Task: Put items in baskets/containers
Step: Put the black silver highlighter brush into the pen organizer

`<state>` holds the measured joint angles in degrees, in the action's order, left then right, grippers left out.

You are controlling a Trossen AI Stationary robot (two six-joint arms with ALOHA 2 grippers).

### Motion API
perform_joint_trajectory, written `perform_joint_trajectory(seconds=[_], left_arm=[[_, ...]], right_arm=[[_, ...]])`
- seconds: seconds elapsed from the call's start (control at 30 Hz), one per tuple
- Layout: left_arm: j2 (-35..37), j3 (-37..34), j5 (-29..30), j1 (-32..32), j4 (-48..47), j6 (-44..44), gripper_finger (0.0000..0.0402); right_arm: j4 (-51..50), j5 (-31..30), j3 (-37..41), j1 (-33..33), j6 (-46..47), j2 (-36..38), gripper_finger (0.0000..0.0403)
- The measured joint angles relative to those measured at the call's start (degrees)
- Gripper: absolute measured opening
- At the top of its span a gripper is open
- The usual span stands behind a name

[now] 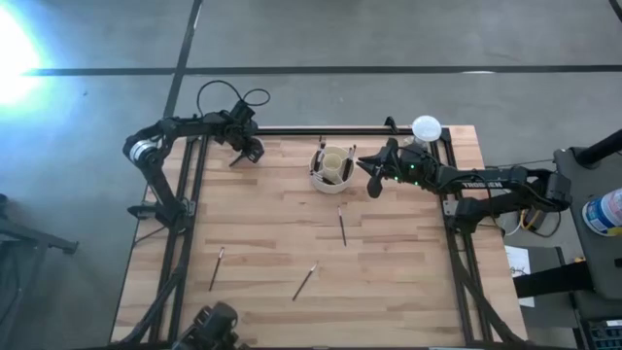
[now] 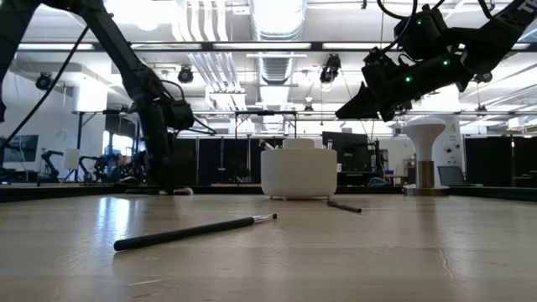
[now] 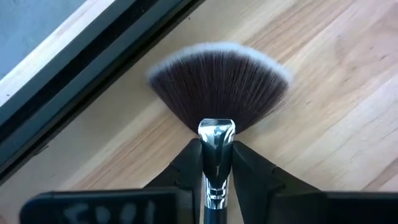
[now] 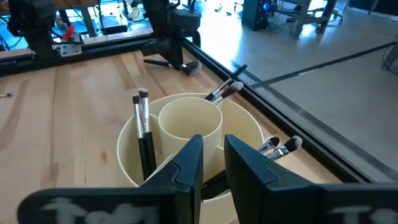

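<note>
Your left gripper (image 3: 216,163) clamps dark fan-bristled makeup brush (image 3: 219,93) by chrome ferrule, bristles on wooden table (image 1: 389,292) near far-left corner. Your right gripper (image 4: 213,163) above round cream divided holder (image 4: 186,124); grip unclear.

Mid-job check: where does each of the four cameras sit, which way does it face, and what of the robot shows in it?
High: overhead, facing down; both arms, holder, loose brushes.
Low: table height, facing across; both arms, either side of the holder.
Left wrist: behind the left gripper, facing the fan brush it grips.
Right wrist: behind the right gripper, facing the holder; left arm beyond.
Shared: high and right wrist views both show the holder.
</note>
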<state>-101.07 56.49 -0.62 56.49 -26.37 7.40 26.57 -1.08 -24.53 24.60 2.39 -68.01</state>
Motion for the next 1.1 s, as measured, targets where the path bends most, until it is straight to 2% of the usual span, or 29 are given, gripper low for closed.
perform_joint_trajectory(seconds=[0.1, 0.33, 0.43, 0.57, 0.7, 0.83, 0.97, 1.03, 1.1], left_arm=[[0.06, -0.53, -1.49, -0.11, 0.19, -1.58, 0.0047], [3.12, -1.89, -2.90, -0.83, 1.06, -4.22, 0.0046], [6.97, -3.24, -5.12, -1.26, 0.23, -6.13, 0.0042], [14.22, -5.54, -9.04, -2.17, 5.98, -9.66, 0.0033], [20.96, -12.05, -13.05, -5.23, 18.25, -15.19, 0.0021], [25.69, -21.11, -15.89, -9.09, 38.69, -22.97, 0.0002], [27.07, -28.28, -16.79, -13.30, 57.07, -29.94, 0.0002], [27.07, -30.10, -16.41, -14.75, 59.33, -31.12, 0.0002], [26.99, -30.73, -16.24, -15.68, 57.54, -31.36, 0.0001]], right_arm=[[0.02, 0.00, 0.00, 0.00, -0.06, 0.00, 0.0059], [0.00, 0.00, 0.03, 0.00, -0.02, 0.00, 0.0059], [-0.02, -0.02, 0.04, 0.00, -0.04, 0.00, 0.0059], [-0.03, -0.03, 0.09, 0.00, -0.06, 0.00, 0.0059], [-0.09, -0.11, 0.13, 0.00, -0.50, 0.00, 0.0059], [-0.10, -0.13, 0.15, 0.00, -0.48, 0.00, 0.0059], [-0.12, -0.12, 0.17, 0.00, -0.48, 0.00, 0.0059], [-0.09, -0.11, 0.17, 0.00, -0.48, 0.00, 0.0059], [-0.13, -0.09, 0.17, 0.00, -0.41, 0.00, 0.0059]])
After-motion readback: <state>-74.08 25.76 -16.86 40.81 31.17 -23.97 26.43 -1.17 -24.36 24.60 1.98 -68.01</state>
